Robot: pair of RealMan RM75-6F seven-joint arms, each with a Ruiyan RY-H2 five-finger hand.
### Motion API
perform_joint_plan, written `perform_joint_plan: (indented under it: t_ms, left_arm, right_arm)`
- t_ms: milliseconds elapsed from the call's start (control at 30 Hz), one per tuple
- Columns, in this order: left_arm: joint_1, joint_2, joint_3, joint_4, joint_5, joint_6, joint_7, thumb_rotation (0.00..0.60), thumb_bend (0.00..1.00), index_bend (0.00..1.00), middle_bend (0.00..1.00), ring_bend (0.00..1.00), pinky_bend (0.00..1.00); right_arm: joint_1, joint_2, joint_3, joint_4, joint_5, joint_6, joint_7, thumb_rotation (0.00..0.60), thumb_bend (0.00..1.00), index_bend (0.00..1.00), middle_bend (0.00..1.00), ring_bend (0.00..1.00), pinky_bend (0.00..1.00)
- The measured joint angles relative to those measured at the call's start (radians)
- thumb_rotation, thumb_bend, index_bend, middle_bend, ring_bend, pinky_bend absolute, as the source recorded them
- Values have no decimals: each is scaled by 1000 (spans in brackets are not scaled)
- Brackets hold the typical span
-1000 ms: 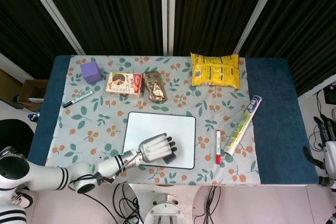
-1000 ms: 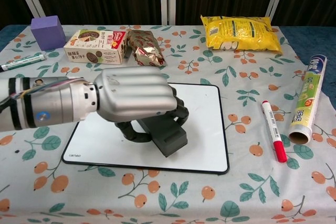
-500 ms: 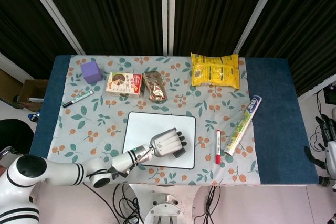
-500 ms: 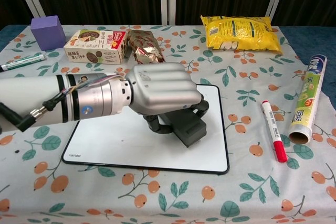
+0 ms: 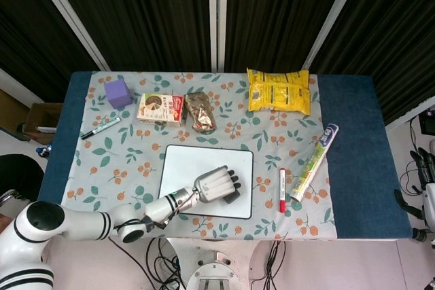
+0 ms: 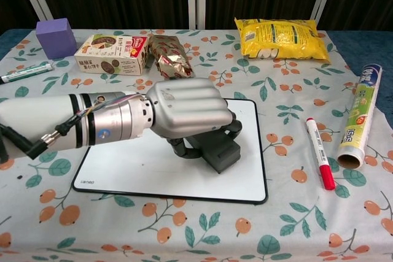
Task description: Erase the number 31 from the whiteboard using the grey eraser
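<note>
The whiteboard (image 5: 187, 165) (image 6: 123, 167) lies flat at the front middle of the table, and its visible surface is blank white. My left hand (image 5: 216, 185) (image 6: 187, 113) reaches over the board's right half and grips the grey eraser (image 6: 220, 154) (image 5: 233, 197), pressing it onto the board. Most of the eraser is hidden under the hand. The part of the board beneath the hand cannot be seen. At the far right edge of the head view, my right hand (image 5: 427, 181) hangs beside the table, off the work area; its fingers are too small to read.
A red marker (image 5: 282, 190) (image 6: 320, 153) and a wrapped roll (image 5: 314, 162) (image 6: 358, 115) lie right of the board. Behind it are a foil snack pack (image 6: 170, 55), a box (image 6: 112, 54), a yellow bag (image 6: 281, 38), a purple cube (image 6: 55, 37) and a green marker (image 6: 26, 72).
My left hand slid the eraser rightward across the board, from its lower middle to its right part, then held nearly still over the last half second.
</note>
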Motion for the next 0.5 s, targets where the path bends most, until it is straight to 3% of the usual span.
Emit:
perform_joint_plan:
  t_ms: [500]
  left_arm:
    - [64, 113, 82, -95, 30, 57, 36, 600, 431, 681, 592, 491, 580]
  right_arm:
    - [-3, 0, -5, -13, -11, 8, -19, 600, 238, 0, 0, 0, 0]
